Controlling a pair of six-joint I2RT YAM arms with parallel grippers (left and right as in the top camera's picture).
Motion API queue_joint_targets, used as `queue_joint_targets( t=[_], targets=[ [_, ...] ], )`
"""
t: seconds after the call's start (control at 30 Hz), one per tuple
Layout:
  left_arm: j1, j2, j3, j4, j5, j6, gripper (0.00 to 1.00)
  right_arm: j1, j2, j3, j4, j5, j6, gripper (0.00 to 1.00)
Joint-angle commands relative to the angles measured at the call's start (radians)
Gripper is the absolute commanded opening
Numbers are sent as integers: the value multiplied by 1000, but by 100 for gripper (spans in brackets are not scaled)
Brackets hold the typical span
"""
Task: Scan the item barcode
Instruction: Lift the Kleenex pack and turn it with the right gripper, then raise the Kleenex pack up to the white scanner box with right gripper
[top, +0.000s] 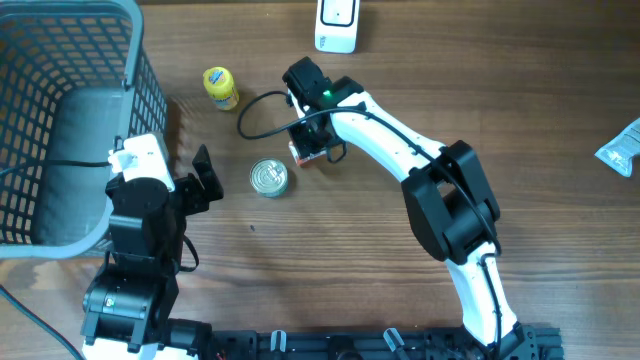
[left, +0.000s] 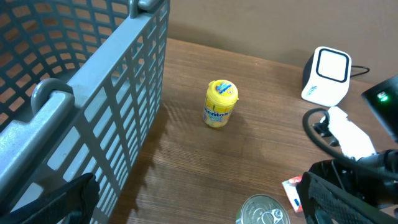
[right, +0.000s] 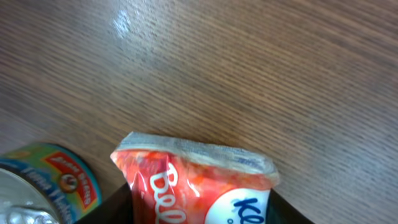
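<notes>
While the scanner (top: 336, 25) stands nearby, the right gripper (top: 309, 149) pinches the red packet (right: 193, 183), likely to present its barcode.

Left arm (top: 135, 250) tucked back close to its base, left tool (top: 205, 177) wide open, fingers spread and nothing between them. Right arm (top: 400, 145) reaches forward and left, wrist pitched down, right tool (top: 310, 150) pinching a packet (right: 199, 186) from both sides.
</notes>
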Motion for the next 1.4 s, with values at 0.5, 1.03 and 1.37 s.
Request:
queue_joint_targets(
  t=[0.5,1.03,1.37],
  targets=[
    [3,0,-3,-2,9,-13,100,-127,14,99,-567,-686,195,20],
    [3,0,-3,-8,9,-13,100,-138,14,98,-747,-940,192,16],
    [3,0,-3,-8,9,-13,100,-126,14,98,-747,-1050,193,16]
  ],
)
